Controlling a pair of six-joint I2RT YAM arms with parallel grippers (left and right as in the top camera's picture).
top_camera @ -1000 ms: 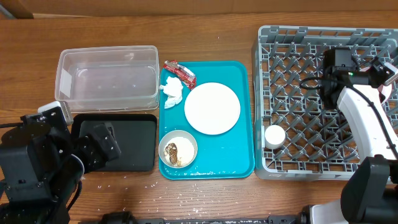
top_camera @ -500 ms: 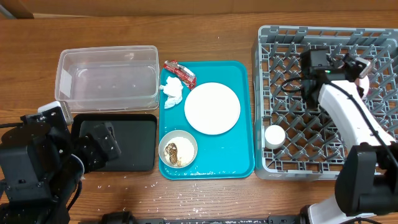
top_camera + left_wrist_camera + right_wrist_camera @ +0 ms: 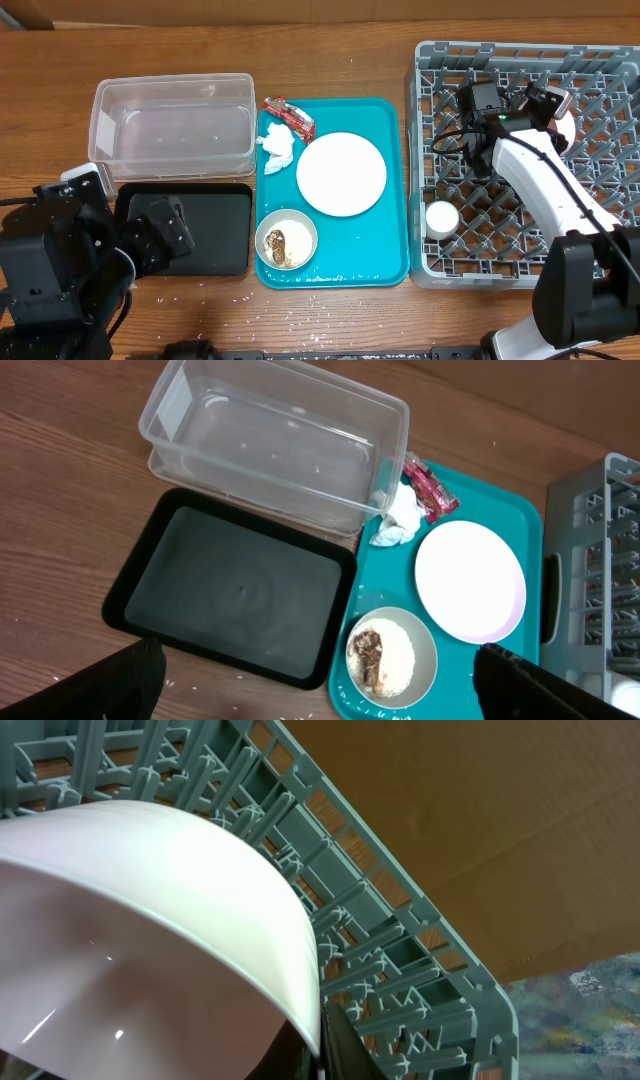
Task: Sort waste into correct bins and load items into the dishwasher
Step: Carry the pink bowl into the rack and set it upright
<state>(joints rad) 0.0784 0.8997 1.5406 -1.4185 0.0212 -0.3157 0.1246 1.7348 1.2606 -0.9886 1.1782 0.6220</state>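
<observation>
My right gripper (image 3: 552,108) is over the grey dish rack (image 3: 430,70), shut on the rim of the small pink bowl (image 3: 564,126). In the right wrist view the bowl (image 3: 150,940) fills the left side and my fingers (image 3: 340,1045) pinch its edge. A tiny white cup (image 3: 442,217) stands in the rack. My left gripper (image 3: 165,232) is open and empty over the black tray (image 3: 215,240). The clear tub (image 3: 172,125) is empty. On the teal tray (image 3: 385,250) lie the plate (image 3: 341,173), the grey bowl (image 3: 286,240) of rice and brown scraps, the tissue (image 3: 277,147) and the wrapper (image 3: 288,115).
Loose rice grains (image 3: 235,290) lie on the wooden table in front of the trays. The left wrist view shows the tub (image 3: 270,440), black tray (image 3: 235,595), plate (image 3: 470,580), grey bowl (image 3: 390,655) and the rack's edge (image 3: 600,560).
My right arm has swung left across the dish rack with the pink bowl in its grip. The left arm and the things on the teal tray have not moved.
</observation>
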